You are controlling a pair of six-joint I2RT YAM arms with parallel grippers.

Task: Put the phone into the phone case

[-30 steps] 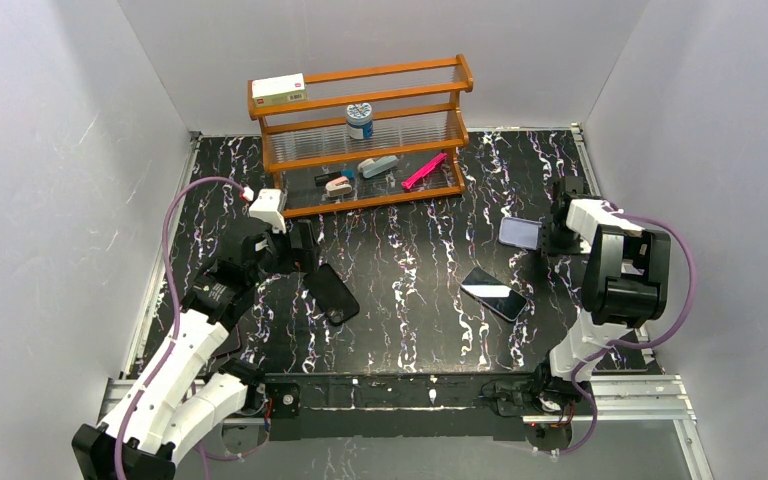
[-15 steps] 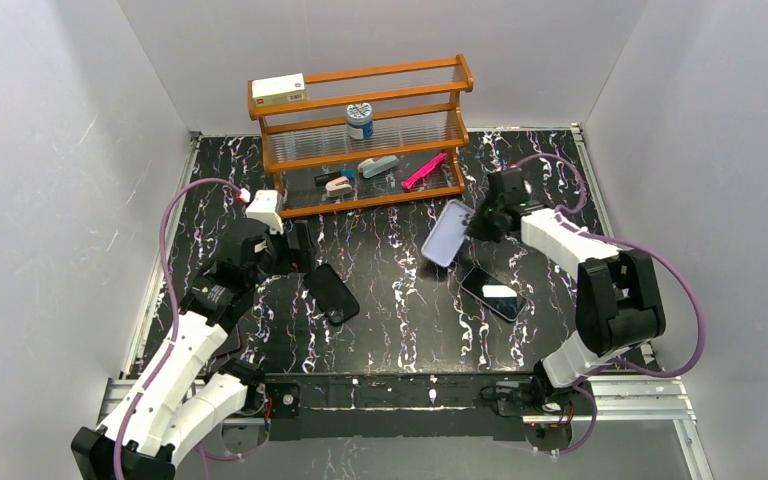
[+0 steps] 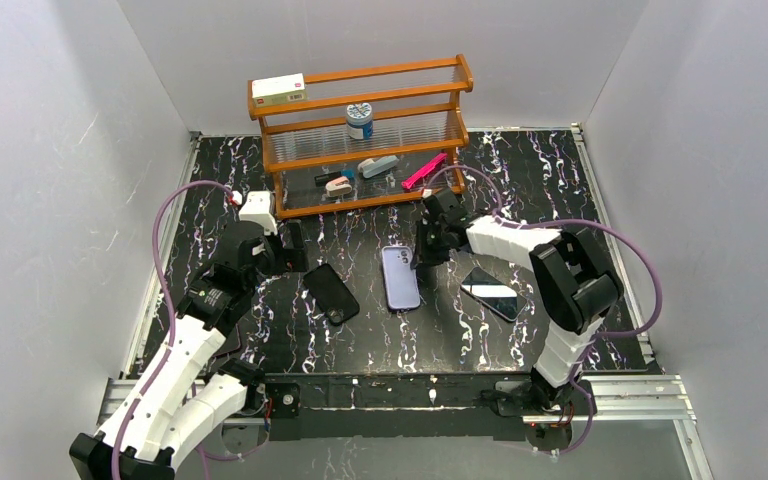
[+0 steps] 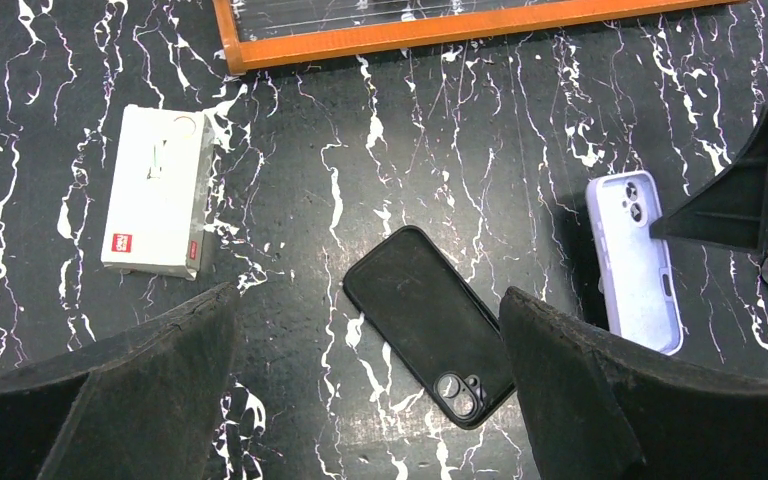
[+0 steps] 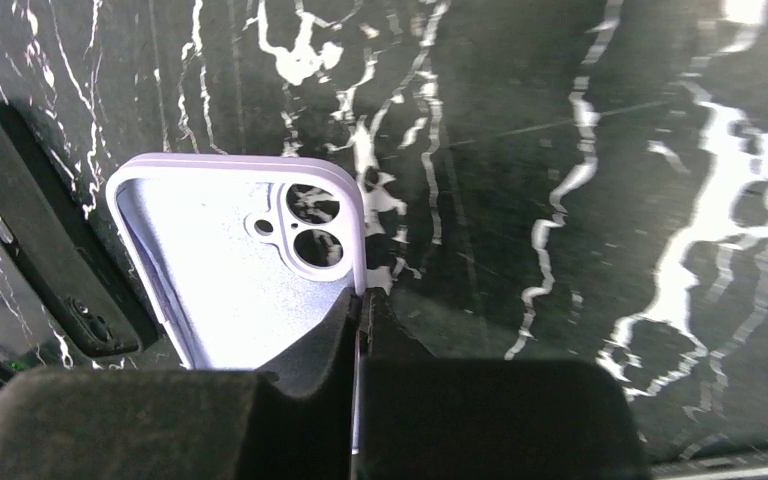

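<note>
The phone lies screen up on the table, right of centre, with nothing touching it. The matte black phone case lies flat left of centre, its camera corner nearest. My left gripper hovers above it, open wide, with one finger to each side and clear of it. A second case, lavender and empty, lies level and hollow side up between the black case and the phone. My right gripper is shut on its right rim near the camera cut-out.
A wooden rack stands at the back with a jar, a white box and small items on its shelves. Another white box lies on the table left of the black case. Grey walls enclose the table.
My right arm has swung from the table's right side to the centre, carrying the lavender case, which went from tilted to level beside the black case. The left arm barely moved.
</note>
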